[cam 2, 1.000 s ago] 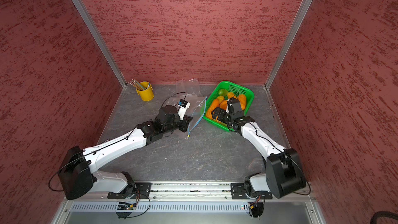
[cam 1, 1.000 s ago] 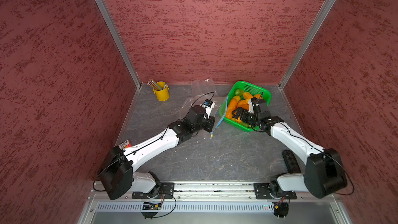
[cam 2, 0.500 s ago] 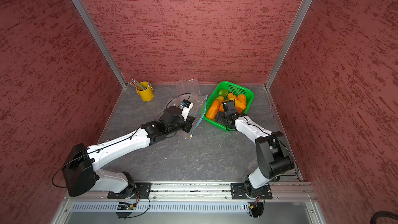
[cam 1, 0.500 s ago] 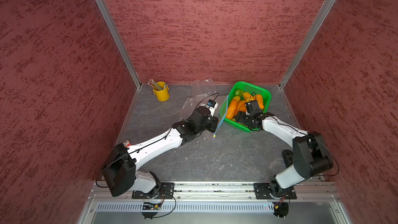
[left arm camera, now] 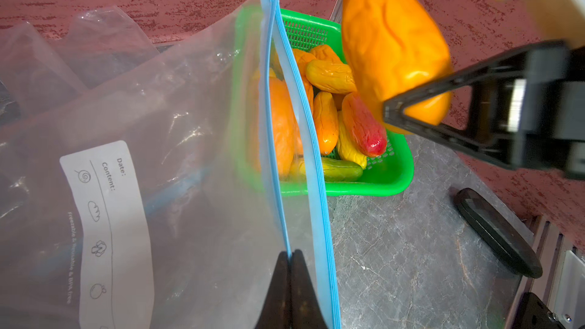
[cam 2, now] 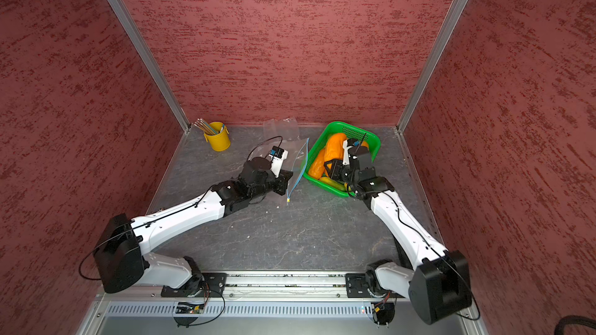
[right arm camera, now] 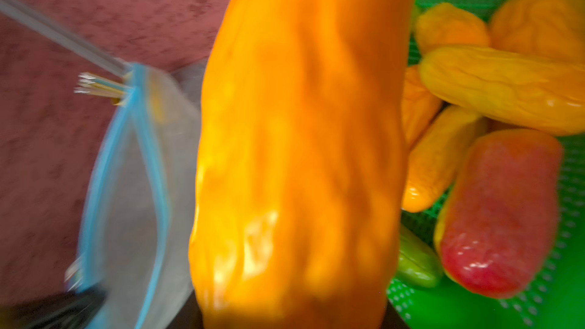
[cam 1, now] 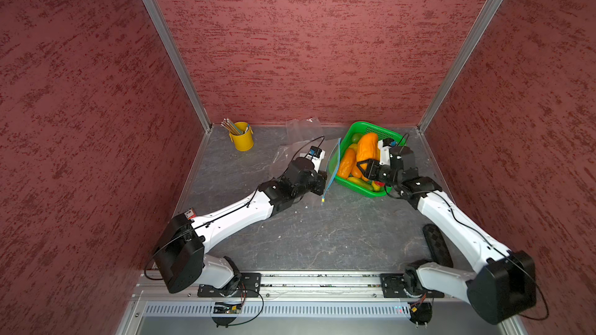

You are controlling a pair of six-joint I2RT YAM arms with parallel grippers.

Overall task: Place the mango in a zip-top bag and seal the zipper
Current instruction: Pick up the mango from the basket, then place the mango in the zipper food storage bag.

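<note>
Two pincers are engaged. My left pincer (left arm camera: 289, 256) is closed on one lip of the zip-top bag (left arm camera: 190, 115), just behind the blue zipper strip (left arm camera: 311, 153). It holds the bag on edge above the table (cam 1: 322, 240), mouth parted narrowly and facing the basket.

My right pincer (cam 1: 366, 169) grips the mango (cam 1: 366, 148) at its lower end. The mango stands nearly upright over the green basket (cam 1: 374, 128), above the other fruit (left arm camera: 326, 121) and just beside the bag mouth.

Judged handling:
- **Mango:** The skin is glossy and wrinkled, so it is probably soft and slippery. It looks top-heavy in an end grip, and a mid-body hold would be steadier.
- **Bag:** It is thin and limp.

Farthest away, spare bags (cam 1: 301, 125) and a yellow pencil cup (cam 1: 241, 140) sit by the back wall.
</note>
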